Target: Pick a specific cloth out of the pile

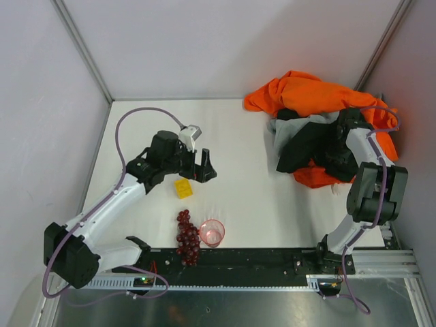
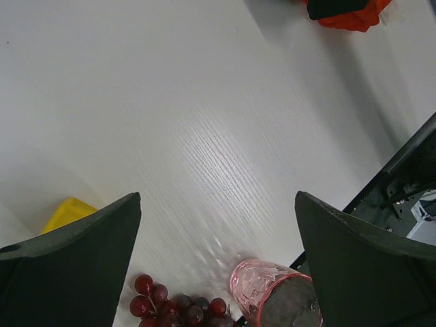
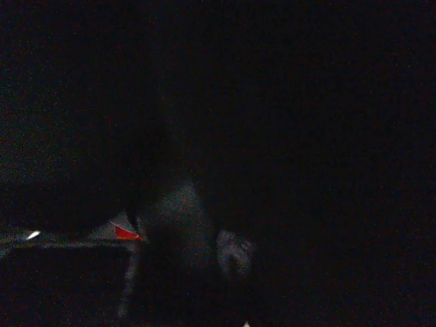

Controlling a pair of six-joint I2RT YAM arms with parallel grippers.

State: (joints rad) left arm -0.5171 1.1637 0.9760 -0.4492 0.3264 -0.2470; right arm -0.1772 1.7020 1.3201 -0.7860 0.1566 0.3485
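Observation:
The pile (image 1: 320,116) lies at the back right: a large bright orange garment (image 1: 306,92), a light grey one (image 1: 291,127) and a black one (image 1: 306,144) on top. A small orange-red fold (image 1: 315,178) with a white bit beside it sticks out under the black garment's near edge, and looks like the cloth. It also shows in the left wrist view (image 2: 354,19). My right gripper (image 1: 334,155) is pressed down into the black garment, its fingers hidden. The right wrist view is almost black. My left gripper (image 1: 204,167) (image 2: 218,204) is open and empty above the table's left half.
A yellow block (image 1: 183,188) (image 2: 68,211) lies just below the left gripper. A bunch of dark red grapes (image 1: 187,235) (image 2: 177,306) and a pink plastic cup (image 1: 212,232) (image 2: 272,296) sit near the front rail (image 1: 272,262). Walls enclose the table.

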